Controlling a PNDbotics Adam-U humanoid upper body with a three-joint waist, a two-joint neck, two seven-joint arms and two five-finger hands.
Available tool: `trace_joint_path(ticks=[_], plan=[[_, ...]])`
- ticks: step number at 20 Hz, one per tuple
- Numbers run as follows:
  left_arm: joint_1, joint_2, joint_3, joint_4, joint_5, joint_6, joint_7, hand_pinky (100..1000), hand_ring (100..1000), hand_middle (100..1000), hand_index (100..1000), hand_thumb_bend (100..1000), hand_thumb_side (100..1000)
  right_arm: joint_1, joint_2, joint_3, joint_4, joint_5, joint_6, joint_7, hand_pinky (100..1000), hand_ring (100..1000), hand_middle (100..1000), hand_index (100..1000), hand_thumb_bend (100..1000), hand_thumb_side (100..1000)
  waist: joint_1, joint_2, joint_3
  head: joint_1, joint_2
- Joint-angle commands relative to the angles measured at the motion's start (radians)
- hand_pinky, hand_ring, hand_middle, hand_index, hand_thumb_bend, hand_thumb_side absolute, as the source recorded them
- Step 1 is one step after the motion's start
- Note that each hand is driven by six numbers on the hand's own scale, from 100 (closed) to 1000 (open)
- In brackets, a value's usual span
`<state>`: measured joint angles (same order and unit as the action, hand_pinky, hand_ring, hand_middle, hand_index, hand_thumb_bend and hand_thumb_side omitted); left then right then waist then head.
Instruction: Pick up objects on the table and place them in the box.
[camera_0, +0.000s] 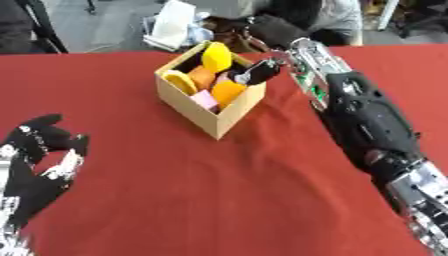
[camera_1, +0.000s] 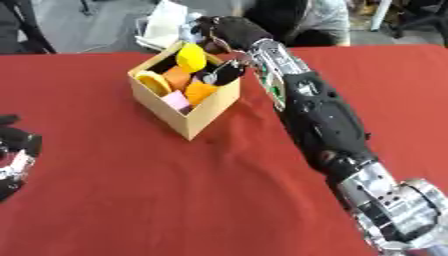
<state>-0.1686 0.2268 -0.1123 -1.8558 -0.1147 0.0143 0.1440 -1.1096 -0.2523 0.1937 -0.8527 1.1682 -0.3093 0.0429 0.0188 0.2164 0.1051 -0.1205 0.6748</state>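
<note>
A wooden box (camera_0: 229, 114) stands on the red table (camera_0: 219, 200), back centre. It holds a yellow piece (camera_0: 216, 56), orange pieces (camera_0: 227, 91), a pink piece (camera_0: 206, 99) and a yellow ring-like piece (camera_0: 179, 80). My right hand's black and silver thumb (camera_0: 259, 71) leans over the box's right rim. My right arm reaches along the right side, and my right hand (camera_1: 229, 30) hovers past the box's far corner. My left hand (camera_0: 39, 155) hovers open at the lower left, fingers up.
My right forearm (camera_0: 372, 122) lies over the table's right half. Past the far edge are a white bundle (camera_0: 173, 26), chair legs and a seated person. Red cloth stretches between my left hand and the box.
</note>
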Motion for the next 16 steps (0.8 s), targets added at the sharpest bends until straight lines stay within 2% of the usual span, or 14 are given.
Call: trace_joint_path(ticks=[1, 3, 4, 5, 8, 9, 10, 11, 16], plan=[[-0.007, 0.007, 0.008, -0.016, -0.002, -0.002, 0.002, 661, 552, 534, 763, 440, 352, -0.024, -0.032, 0.007, -0.059, -0.036, -0.016, -0.029, 748, 695, 755, 897, 291, 218, -0.002, -0.015, -0.008, 0.014, -0.009], [-0.005, 0.008, 0.012, -0.014, -0.004, -0.002, 0.007, 661, 552, 534, 764, 440, 352, -0.01, -0.049, 0.011, -0.11, -0.07, -0.032, -0.044, 737, 683, 744, 895, 257, 206, -0.004, -0.015, -0.018, 0.027, -0.008], [-0.004, 0.009, 0.014, -0.013, -0.004, -0.003, 0.009, 661, 553, 535, 764, 426, 350, 0.0, -0.057, 0.011, -0.138, -0.087, -0.038, -0.053, 730, 676, 737, 892, 169, 359, -0.005, -0.015, -0.022, 0.032, -0.008], [-0.003, 0.008, 0.017, -0.012, -0.005, -0.003, 0.012, 661, 553, 535, 764, 442, 353, 0.015, -0.067, 0.009, -0.165, -0.105, -0.046, -0.064, 723, 670, 732, 891, 222, 197, -0.006, -0.015, -0.028, 0.04, -0.008], [0.001, 0.008, 0.024, -0.008, -0.009, -0.002, 0.021, 661, 555, 537, 764, 444, 353, 0.079, -0.1, -0.005, -0.248, -0.156, -0.069, -0.111, 709, 659, 722, 888, 180, 202, -0.008, -0.013, -0.041, 0.057, -0.008], [0.002, 0.008, 0.026, -0.006, -0.01, -0.002, 0.025, 661, 556, 538, 764, 445, 353, 0.105, -0.11, -0.012, -0.277, -0.174, -0.07, -0.128, 696, 647, 712, 884, 112, 233, -0.009, -0.012, -0.046, 0.064, -0.008], [0.003, 0.008, 0.028, -0.005, -0.012, -0.002, 0.028, 661, 556, 538, 764, 445, 354, 0.132, -0.12, -0.019, -0.306, -0.192, -0.068, -0.146, 696, 647, 711, 884, 136, 217, -0.009, -0.011, -0.052, 0.07, -0.008], [0.005, 0.008, 0.031, -0.004, -0.014, -0.001, 0.032, 661, 557, 539, 764, 445, 354, 0.159, -0.128, -0.026, -0.334, -0.209, -0.062, -0.164, 685, 638, 702, 879, 102, 237, -0.01, -0.01, -0.059, 0.08, -0.008], [0.01, 0.007, 0.041, -0.001, -0.022, -0.002, 0.047, 662, 559, 542, 764, 444, 357, 0.294, -0.129, -0.078, -0.471, -0.293, 0.003, -0.231, 658, 619, 682, 866, 100, 288, -0.012, 0.001, -0.094, 0.117, -0.008]])
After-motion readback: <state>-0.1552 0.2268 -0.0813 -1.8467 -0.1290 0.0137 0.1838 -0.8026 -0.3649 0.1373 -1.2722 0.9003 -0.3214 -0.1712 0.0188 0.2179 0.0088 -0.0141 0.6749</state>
